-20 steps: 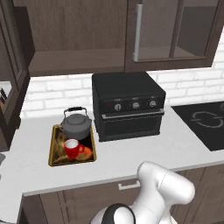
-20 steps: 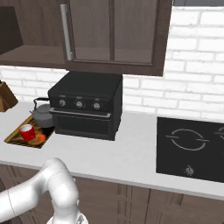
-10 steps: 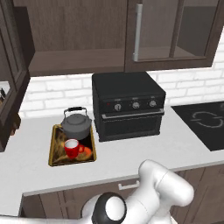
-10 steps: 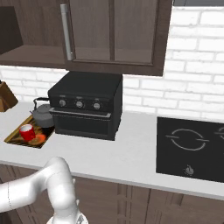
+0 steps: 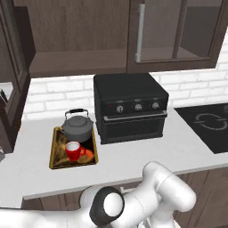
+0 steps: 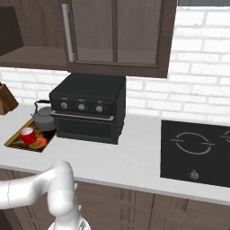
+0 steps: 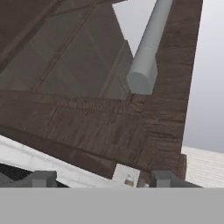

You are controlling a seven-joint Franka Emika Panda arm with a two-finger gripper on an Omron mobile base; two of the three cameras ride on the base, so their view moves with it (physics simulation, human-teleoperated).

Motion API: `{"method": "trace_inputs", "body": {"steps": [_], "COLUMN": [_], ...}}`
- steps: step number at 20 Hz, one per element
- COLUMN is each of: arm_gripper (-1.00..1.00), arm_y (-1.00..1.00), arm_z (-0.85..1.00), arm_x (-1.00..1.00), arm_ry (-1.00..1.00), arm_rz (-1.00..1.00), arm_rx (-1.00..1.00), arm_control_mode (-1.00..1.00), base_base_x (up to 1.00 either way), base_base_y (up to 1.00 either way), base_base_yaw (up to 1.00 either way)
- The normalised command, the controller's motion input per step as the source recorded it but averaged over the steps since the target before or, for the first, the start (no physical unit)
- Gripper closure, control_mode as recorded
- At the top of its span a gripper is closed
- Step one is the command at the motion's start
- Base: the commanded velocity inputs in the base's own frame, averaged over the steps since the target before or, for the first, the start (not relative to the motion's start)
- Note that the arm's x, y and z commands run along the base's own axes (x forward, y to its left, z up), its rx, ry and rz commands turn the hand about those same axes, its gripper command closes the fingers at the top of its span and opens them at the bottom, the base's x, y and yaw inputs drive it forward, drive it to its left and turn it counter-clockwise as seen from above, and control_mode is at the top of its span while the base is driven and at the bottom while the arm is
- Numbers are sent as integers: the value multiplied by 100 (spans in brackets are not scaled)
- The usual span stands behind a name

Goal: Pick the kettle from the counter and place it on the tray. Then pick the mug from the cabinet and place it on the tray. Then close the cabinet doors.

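While counter (image 5: 133, 156) holds tray (image 5: 57, 153) | left cabinet door (image 5: 10, 84) seemingly open | gripper (image 7: 99, 178) spread

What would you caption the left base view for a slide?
Kettle and red mug sit on the tray beside a black countertop oven; left cabinet door open, right door shut.

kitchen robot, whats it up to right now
The kettle and the red mug both sit on the tray on the counter, beside a black oven. What's left is the cabinet doors: the left door stands swung open, the right one looks shut. In the hand view the tool, holding nothing, faces a door's frame and grey bar handle.
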Motion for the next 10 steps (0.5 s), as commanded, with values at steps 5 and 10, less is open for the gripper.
{"method": "trace_inputs", "body": {"steps": [5, 10], "arm_gripper": [-100, -100], "arm_y": [-71, -77], "arm_z": [51, 53], "arm_x": [0, 1], "arm_ry": [3, 3], "arm_rz": [0, 0], "arm_rx": [0, 0], "arm_control_mode": [-100, -100], "base_base_x": [0, 0], "base_base_y": [0, 0], "base_base_yaw": [0, 0]}}
